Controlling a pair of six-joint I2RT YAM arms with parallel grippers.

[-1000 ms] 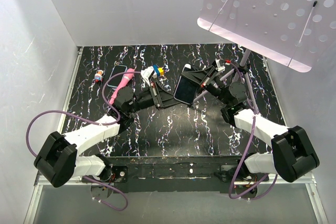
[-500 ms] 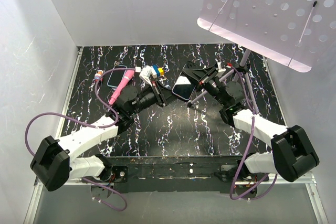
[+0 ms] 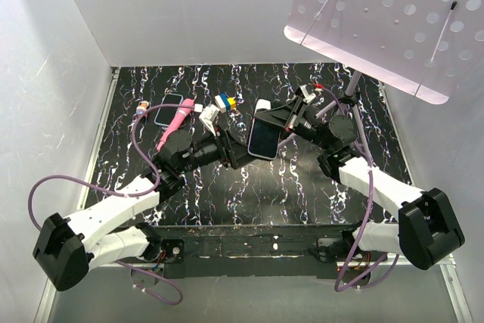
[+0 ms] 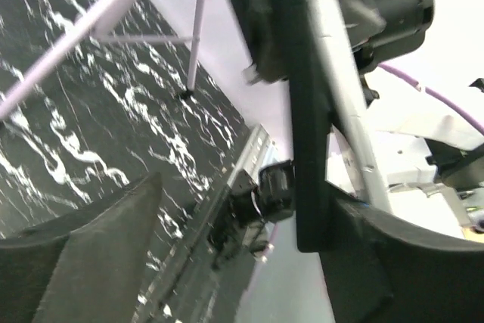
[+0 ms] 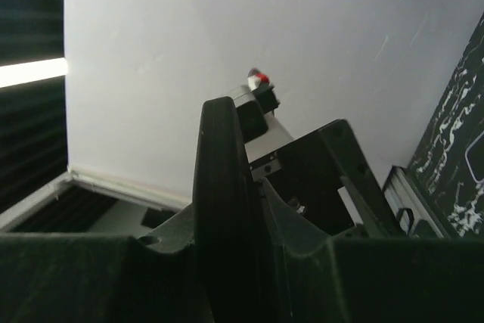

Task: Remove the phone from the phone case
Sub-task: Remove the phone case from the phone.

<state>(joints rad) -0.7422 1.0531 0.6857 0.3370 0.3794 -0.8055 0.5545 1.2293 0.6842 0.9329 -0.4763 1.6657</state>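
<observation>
The phone (image 3: 263,140) sits a little right of centre in the overhead view. It is a dark slab with a glossy black face and a thin pale rim, one pale corner poking out at its upper end. It is tilted, with its long side running roughly up and down the frame. It appears to be held clear of the black, white-veined desk (image 3: 302,187). From above I cannot tell where the case ends and the phone begins.

The right jaws are clamped on the phone's upper right part, reaching in from the right arm (image 3: 363,179). In the right wrist view the phone (image 5: 221,187) shows edge-on as a dark, slightly curved blade. It rises from the bottom centre of the frame, and the two dark fingers (image 5: 91,277) press against it from either side with no gap.

The left jaws come at the phone from the lower left in the overhead view and stand open. In the left wrist view the phone (image 4: 306,149) is again edge-on. It is a dark strip with a grey metallic band along its right side, running from the top centre most of the way down the frame. Its lower end hangs between the two parted fingers (image 4: 106,255), far from the one at lower left and just beside the one at lower right. Whether it touches that finger I cannot tell. The desk (image 4: 91,111) fills the upper left behind it.

At the upper left of the desk in the overhead view lie a thick pink stick (image 3: 172,122) and some small coloured blocks (image 3: 224,101).
</observation>
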